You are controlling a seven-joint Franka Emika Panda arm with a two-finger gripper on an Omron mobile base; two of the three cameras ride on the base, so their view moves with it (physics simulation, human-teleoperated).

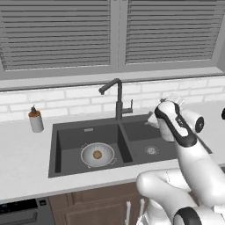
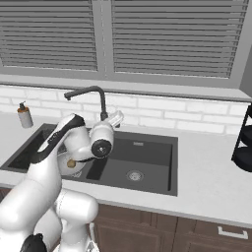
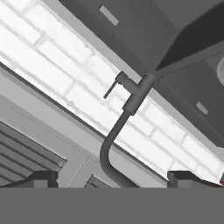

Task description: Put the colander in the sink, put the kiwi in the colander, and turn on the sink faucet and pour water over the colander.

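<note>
The white-grey colander (image 1: 105, 159) sits in the left basin of the dark sink (image 1: 70, 137), and the brown kiwi (image 1: 97, 154) lies in its middle. In the right base view the kiwi (image 2: 71, 163) peeks out beside my arm. The black gooseneck faucet (image 1: 117, 99) stands behind the divider, its spout hooked toward the left basin and its lever (image 1: 130, 108) on the right. No water falls from it. My gripper (image 1: 152, 118) hovers open just right of the faucet base (image 2: 104, 116), above the right basin. Through the hand camera the faucet (image 3: 131, 103) and lever (image 3: 111, 89) lie ahead of the wide-apart fingertips (image 3: 43, 177).
A grey soap dispenser (image 1: 36, 119) with a brown cap stands on the counter left of the sink. A black rack (image 2: 243, 140) stands at the far right. White tiled backsplash and a windowsill run behind the faucet. The right basin (image 2: 147, 165) holds a bare drain.
</note>
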